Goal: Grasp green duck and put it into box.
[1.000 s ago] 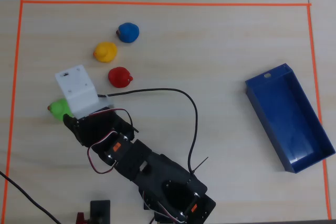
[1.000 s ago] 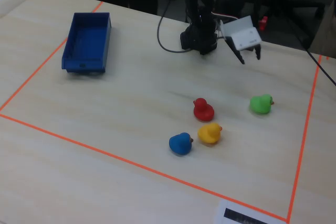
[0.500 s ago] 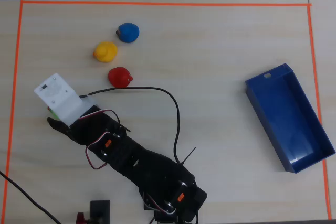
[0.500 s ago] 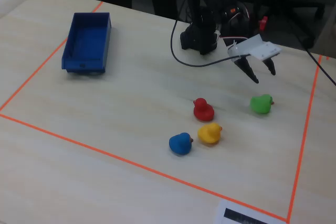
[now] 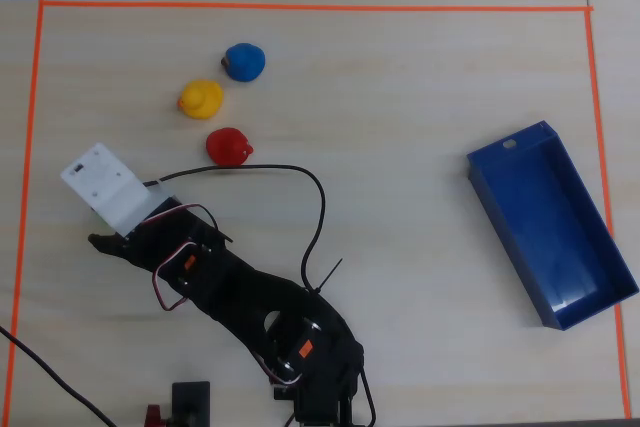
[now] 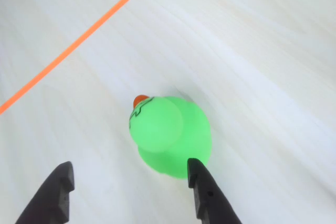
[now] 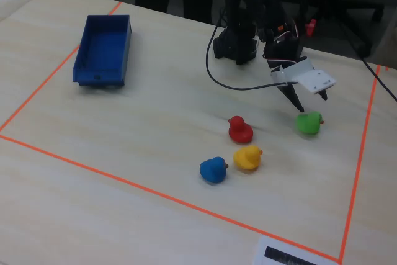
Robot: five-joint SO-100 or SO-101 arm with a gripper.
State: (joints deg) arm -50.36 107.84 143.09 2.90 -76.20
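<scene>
The green duck sits on the pale wooden table, its orange beak pointing up-left in the wrist view. My gripper is open just short of it. The right fingertip is at the duck's near edge and the left fingertip is well clear of it. In the fixed view the gripper hangs just above and left of the duck. In the overhead view the duck is hidden under the white wrist mount. The dark-blue box lies empty at the right, far from the arm; it shows at the far left of the fixed view.
A red duck, a yellow duck and a blue duck stand in a row beside the arm. An orange tape line frames the work area. A black cable loops over the table near the arm.
</scene>
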